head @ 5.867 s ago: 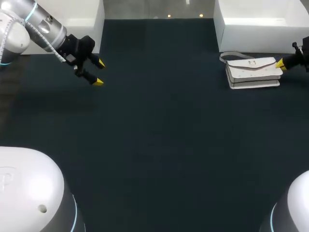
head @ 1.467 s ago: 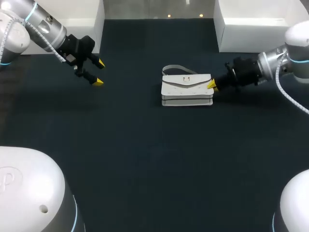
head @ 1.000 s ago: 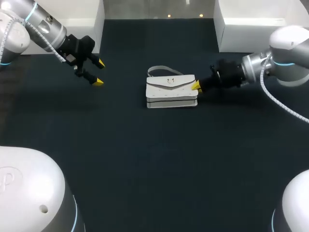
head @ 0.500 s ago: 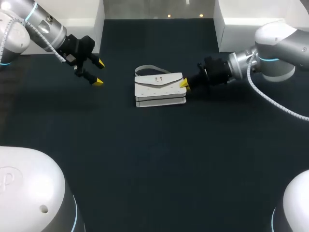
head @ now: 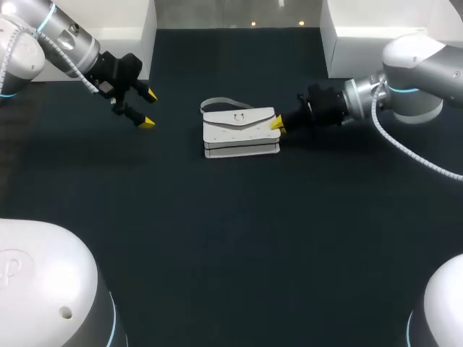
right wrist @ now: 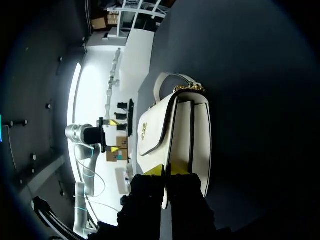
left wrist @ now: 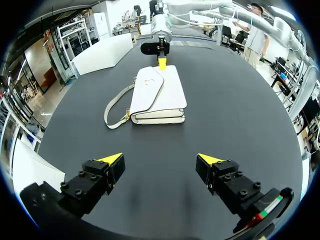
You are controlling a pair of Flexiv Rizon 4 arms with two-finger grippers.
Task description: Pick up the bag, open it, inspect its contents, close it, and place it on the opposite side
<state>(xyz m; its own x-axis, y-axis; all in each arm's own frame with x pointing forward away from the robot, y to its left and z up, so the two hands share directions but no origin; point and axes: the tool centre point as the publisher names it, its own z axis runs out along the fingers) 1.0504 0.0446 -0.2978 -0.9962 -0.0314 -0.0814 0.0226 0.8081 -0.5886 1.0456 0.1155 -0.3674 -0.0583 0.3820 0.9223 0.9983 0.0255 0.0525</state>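
Your bag (head: 240, 131) lies flat on the dark worktop (head: 231, 238), about midway between the two arms and toward the far half of the surface. It is white, its flap closed and facing up, with a small metal clasp (head: 238, 116) on the flap. The strap (head: 217, 102) curls out in a loop from the bag's far edge and rests on the worktop.

Your right claw (head: 277, 124) comes in low from the right and sits at the bag's right end. It is clenched: in the right wrist view the right claw (right wrist: 166, 170) has its two fingers pressed together, and the yellow tips touch the narrow end of the bag (right wrist: 175, 135), whose layered side panels run straight ahead of them. From the left wrist view you see the same right claw (left wrist: 161, 62) at the bag's far end, one yellow tip against the white edge.

Your left claw (head: 148, 109) hangs well apart from the bag, off to its left. It is released, fingers spread wide. In its own wrist view the left claw (left wrist: 161, 160) holds nothing, and the bag (left wrist: 157, 92) lies ahead of it with the strap (left wrist: 114, 107) trailing to one side.
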